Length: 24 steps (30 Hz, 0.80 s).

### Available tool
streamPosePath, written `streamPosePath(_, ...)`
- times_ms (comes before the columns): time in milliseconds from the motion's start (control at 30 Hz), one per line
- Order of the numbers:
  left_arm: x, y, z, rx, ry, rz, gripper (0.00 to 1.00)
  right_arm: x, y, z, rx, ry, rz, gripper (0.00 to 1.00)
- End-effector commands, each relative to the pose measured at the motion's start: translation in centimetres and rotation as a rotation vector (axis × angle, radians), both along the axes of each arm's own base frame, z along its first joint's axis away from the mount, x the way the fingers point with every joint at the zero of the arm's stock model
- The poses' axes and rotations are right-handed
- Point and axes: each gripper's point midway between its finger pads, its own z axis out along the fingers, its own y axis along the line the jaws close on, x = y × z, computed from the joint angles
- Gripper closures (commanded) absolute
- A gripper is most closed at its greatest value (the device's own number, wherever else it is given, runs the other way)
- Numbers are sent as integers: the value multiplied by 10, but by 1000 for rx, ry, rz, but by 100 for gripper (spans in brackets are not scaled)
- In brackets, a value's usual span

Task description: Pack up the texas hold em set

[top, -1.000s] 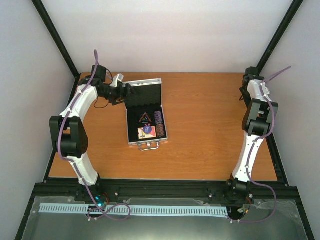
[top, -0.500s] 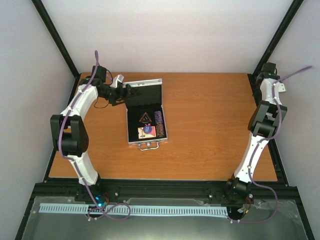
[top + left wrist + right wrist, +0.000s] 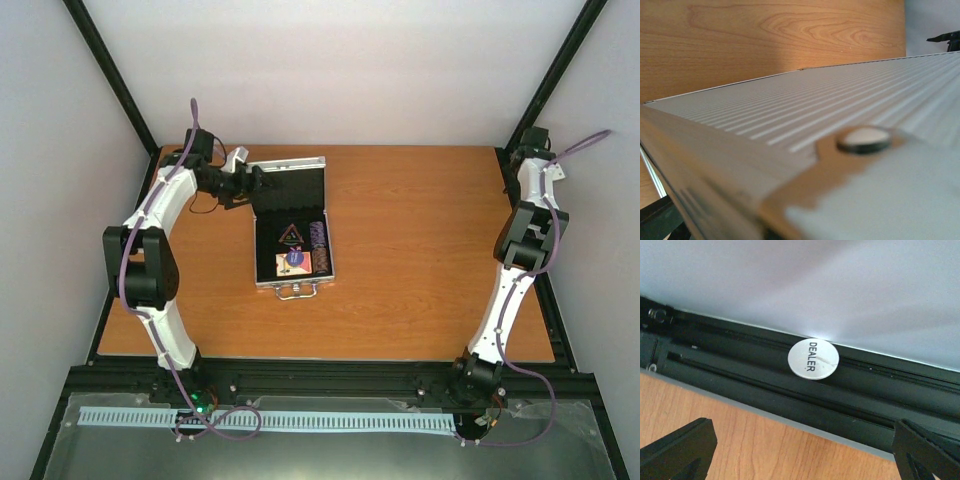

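Observation:
The silver case (image 3: 296, 283) lies open at centre-left, its lid (image 3: 290, 186) standing up at the back. The black foam holds a black triangle (image 3: 291, 236), dark chip stacks (image 3: 318, 240), a pink-orange card box (image 3: 285, 268) and a blue disc (image 3: 296, 258). My left gripper (image 3: 252, 185) is at the lid's left edge. The left wrist view shows the lid's ribbed outer face (image 3: 830, 105), no fingers. My right gripper (image 3: 802, 429) is open at the table's far right corner (image 3: 532, 150). Beyond it a white DEALER disc (image 3: 813, 358) lies on the black frame rail.
The black frame rail (image 3: 740, 365) runs along the table's far right edge, against the white wall (image 3: 840, 285). Black corner posts (image 3: 560, 70) rise at both back corners. The orange wood table (image 3: 420, 250) spreads right of the case.
My right arm has swung its wrist back and to the right, out to the far right corner. The left arm and the case have barely moved.

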Motion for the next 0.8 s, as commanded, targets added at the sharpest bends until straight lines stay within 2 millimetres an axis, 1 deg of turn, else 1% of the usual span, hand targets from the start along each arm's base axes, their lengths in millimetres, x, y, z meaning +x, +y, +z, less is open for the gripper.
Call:
streamPosePath(0,15,-4,24,-17,-87,-14,0,18,15,33,-72,-12,187,2)
streamPosePath(33,15,-4,26,-20,-91,-15,0,21,25,42,-100,-1,244,1)
streamPosePath(100,17,-6,31,-26,-104,-16,0,28,52,59,-141,10,373,0)
streamPosePath(200,18,-5,40,-27,-122,-16,0,36,111,70,-153,24,596,0)
streamPosePath(233,18,-5,42,-27,-127,-15,0,40,136,76,-164,21,676,0)
streamPosePath(267,18,-5,44,-27,-131,-15,0,40,162,73,-174,43,758,0)
streamPosePath(367,15,-5,51,-28,-144,-13,0,39,244,75,-218,72,1009,0)
streamPosePath(400,14,-4,52,-25,-148,-11,0,35,271,74,-220,77,1086,0)
streamPosePath(467,10,-4,52,-24,-148,-10,0,24,322,69,-171,58,1229,0)
streamPosePath(533,5,-3,51,-23,-150,-11,0,7,363,64,-110,26,1336,0)
streamPosePath(567,2,-3,51,-23,-152,-10,0,-3,380,63,-80,9,1376,0)
streamPosePath(633,-4,-3,52,-25,-153,-11,0,-21,400,64,-50,-21,1427,0)
streamPosePath(667,-7,-3,52,-26,-155,-13,0,-29,405,66,-37,-36,1441,0)
streamPosePath(700,-11,-3,54,-27,-159,-15,0,-36,404,67,-33,-38,1440,0)
streamPosePath(733,-14,-3,55,-28,-164,-17,0,-47,415,68,-25,-44,1470,0)
streamPosePath(767,-18,-3,55,-27,-167,-18,0,-54,419,68,-16,-44,1486,0)
